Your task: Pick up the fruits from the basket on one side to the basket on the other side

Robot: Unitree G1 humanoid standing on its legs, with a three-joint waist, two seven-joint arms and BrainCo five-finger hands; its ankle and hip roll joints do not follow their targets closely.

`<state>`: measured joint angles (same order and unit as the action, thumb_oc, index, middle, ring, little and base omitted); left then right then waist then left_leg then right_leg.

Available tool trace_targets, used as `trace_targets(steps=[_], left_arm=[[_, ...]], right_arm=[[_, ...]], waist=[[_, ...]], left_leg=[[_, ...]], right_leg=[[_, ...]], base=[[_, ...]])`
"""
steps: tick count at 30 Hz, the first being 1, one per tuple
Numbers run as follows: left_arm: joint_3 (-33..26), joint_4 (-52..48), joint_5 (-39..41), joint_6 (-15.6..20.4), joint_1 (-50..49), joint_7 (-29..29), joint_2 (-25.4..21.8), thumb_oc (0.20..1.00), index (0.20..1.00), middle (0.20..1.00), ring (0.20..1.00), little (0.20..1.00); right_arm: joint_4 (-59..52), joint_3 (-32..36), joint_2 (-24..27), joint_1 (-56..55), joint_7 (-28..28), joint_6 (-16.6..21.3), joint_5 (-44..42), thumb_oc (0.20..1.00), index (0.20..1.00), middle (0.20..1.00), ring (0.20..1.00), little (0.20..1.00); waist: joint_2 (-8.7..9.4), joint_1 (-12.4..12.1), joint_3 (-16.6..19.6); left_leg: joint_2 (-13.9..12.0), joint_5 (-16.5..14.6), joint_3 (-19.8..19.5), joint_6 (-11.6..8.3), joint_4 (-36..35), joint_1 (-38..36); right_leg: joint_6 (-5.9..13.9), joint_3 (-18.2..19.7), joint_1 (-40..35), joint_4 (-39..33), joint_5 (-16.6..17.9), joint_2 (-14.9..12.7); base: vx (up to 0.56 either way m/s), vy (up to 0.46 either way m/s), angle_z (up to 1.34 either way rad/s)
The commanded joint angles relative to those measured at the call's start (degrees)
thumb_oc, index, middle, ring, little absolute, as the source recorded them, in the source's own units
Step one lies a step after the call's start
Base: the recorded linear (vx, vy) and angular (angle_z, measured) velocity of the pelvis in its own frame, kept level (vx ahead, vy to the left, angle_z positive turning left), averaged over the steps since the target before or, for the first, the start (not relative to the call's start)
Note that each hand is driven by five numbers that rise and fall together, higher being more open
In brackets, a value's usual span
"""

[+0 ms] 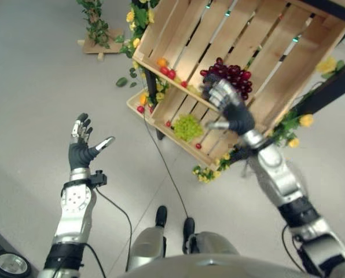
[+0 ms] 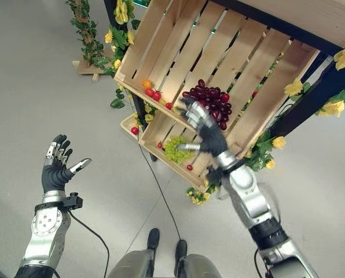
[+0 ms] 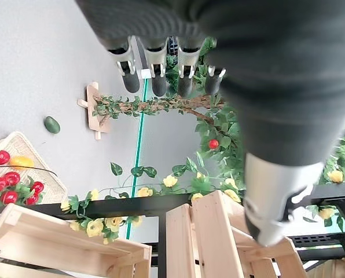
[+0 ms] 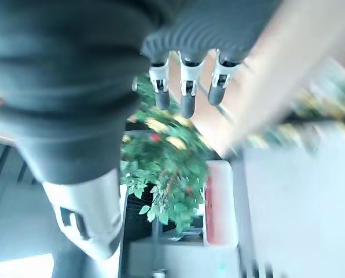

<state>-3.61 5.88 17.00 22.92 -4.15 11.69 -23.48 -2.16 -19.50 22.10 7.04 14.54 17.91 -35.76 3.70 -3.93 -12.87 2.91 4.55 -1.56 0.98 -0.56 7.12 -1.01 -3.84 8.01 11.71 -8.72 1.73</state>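
Right hand [image 2: 204, 132] open and empty by dark grapes [image 2: 214, 101]; left hand [image 1: 81, 146] likewise.

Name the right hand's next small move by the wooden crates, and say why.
Probably lower the right hand onto the bunch of dark red grapes and curl round it: its fingers are open, holding nothing, beside the bunch in the upper slatted wooden crate.

A mock fruit stall set up indoors: slatted wooden crates [image 1: 236, 40] tilted on a black frame [image 1: 329, 90], holding grapes [image 1: 233, 75] and small red fruit [image 1: 168, 72], trimmed with leafy garlands and yellow flowers [image 1: 305, 120], all on a bare grey floor [image 1: 33, 87].
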Motion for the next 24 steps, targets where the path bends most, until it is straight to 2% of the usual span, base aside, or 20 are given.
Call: trace_targets(steps=[1,3,7,10,14,18,24], left_arm=[[-2.45,-2.36,-1.73,4.93,-1.12,2.05,-0.19,1.0,1.0,1.0,1.0,1.0],[-2.48,-2.13,-1.98,5.16,-1.25,2.45,-0.09,1.0,1.0,1.0,1.0,1.0],[-2.59,-2.0,-2.91,6.3,-1.81,2.53,-0.05,1.0,1.0,1.0,1.0,1.0],[-2.56,-1.4,-3.02,6.58,-1.77,2.73,0.05,1.0,1.0,1.0,1.0,1.0],[-2.38,-1.39,-2.94,6.99,-1.86,2.43,-0.03,1.0,1.0,1.0,1.0,1.0],[-2.39,-0.82,-3.14,7.22,-2.23,1.78,-0.03,1.0,1.0,1.0,1.0,1.0],[-2.53,0.69,-3.66,7.21,-3.44,1.93,0.55,1.0,1.0,1.0,1.0,1.0]], right_arm=[[-2.54,-1.82,-0.36,-3.56,2.47,1.92,-6.45,1.0,1.0,1.0,1.0,1.0],[-2.49,-1.88,-0.46,-5.21,2.26,2.15,-6.06,1.0,1.0,1.0,1.0,1.0],[-1.98,-0.52,2.74,-7.78,-0.34,4.26,1.05,1.0,1.0,1.0,1.0,1.0],[-0.48,0.84,3.11,-8.08,-2.19,5.04,3.63,1.0,1.0,1.0,1.0,1.0],[0.75,1.6,3.7,-8.41,-3.26,5.36,5.78,1.0,1.0,1.0,1.0,1.0],[4.79,2.32,5.28,-9.62,-5.38,5.58,12.5,1.0,1.0,1.0,1.0,1.0],[13.25,7.55,2.74,-13.26,-11.12,6.4,16.38,1.0,1.0,1.0,1.0,1.0]], waist=[[0.04,1.13,2.16],[-0.02,1.4,2.27],[-0.13,2.05,2.82],[-0.15,2.23,3.4],[-0.22,2.35,4.03],[-0.23,2.55,4.99],[-0.65,3.25,5.97]], left_leg=[[0.01,-6.48,0.1,-1.05,4.28,-1.86],[-0.02,-6.4,0.06,-1.13,4.11,-2.01],[-0.05,-6.17,-0.05,-1.33,3.66,-2.34],[-0.07,-6.18,0.2,-1.34,3.43,-2.68],[-0.14,-6.21,0.3,-1.32,3.1,-3.09],[-0.12,-6.43,0.34,-1.38,2.91,-3.83],[-0.23,-6.71,0.6,-1.33,2.59,-4.74]], right_leg=[[5.66,0.56,0.35,0.11,6.17,-4.39],[5.7,0.45,0.22,-0.02,6.22,-4.46],[5.97,0.24,-0.21,-0.96,6.58,-4.61],[6.05,0.36,-0.58,-1.6,6.8,-4.61],[6.13,0.51,-0.96,-2.0,6.89,-4.55],[6.23,0.65,-1.71,-2.38,6.91,-4.52],[6.49,0.83,-2.59,-3.04,6.96,-4.47]], base=[[0.0,0.0,0.0],[0.0,0.004,-0.03],[0.0,-0.001,-0.02],[0.0,-0.002,-0.01],[0.01,0.0,-0.01],[0.02,-0.001,0.0],[0.02,0.001,-0.02]])
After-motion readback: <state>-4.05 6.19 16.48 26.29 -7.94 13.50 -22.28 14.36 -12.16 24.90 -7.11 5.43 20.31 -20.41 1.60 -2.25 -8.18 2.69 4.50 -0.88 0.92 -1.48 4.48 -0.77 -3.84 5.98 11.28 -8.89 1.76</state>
